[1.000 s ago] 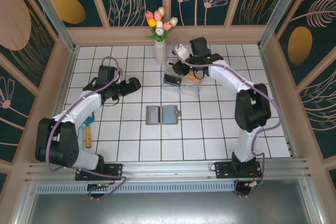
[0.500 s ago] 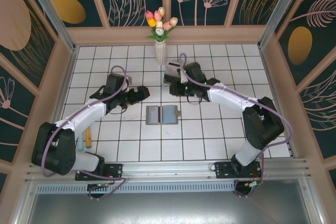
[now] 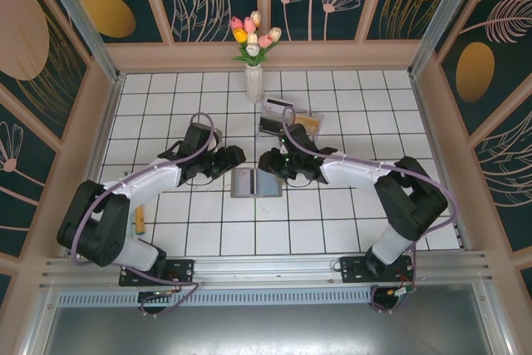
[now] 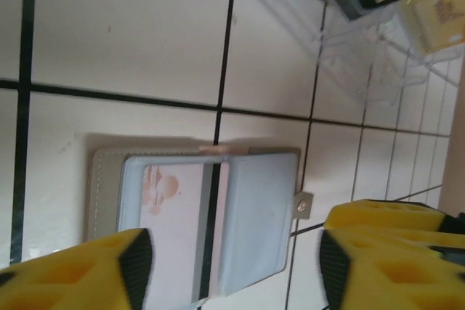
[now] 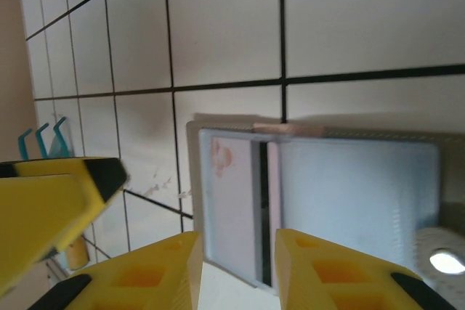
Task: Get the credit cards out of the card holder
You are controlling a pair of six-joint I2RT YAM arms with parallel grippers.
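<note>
Card holder: the card holder [image 3: 256, 181] lies open and flat near the middle of the table, its two panels side by side.
Long axis: it runs left to right across the table. The fold between the panels points away from the arm bases, and the small closing tab [image 4: 301, 203] sticks out from the right panel.
Credit cards: of the credit cards [image 4: 168, 197], one pale card with a pinkish mark shows in the left panel. How many more are inside I cannot tell.
Left claw: the left claw [image 3: 235, 155] hangs just behind the far left corner of the holder. In its wrist view the yellow fingers [image 4: 80, 270] stand wide apart with nothing between them.
Right claw: the right claw [image 3: 268, 162] hangs just behind the far edge, about at the fold. Its jaws leave only a narrow gap and hold nothing.
Relation for the move: from both claws the holder lies toward the arm bases and below. Both are near, and the right one seems a little nearer. I judge that one claw must pin a panel while the other draws a card out.
Table: white tiles with dark joints [image 3: 349, 222].
Behind: a clear plastic tray [image 3: 291, 122] holds a dark thing and a tan-yellow one. A vase of tulips [image 3: 253, 81] stands further back.
Room: a wooden frame with dark panels painted with leaves and flowers.
</note>
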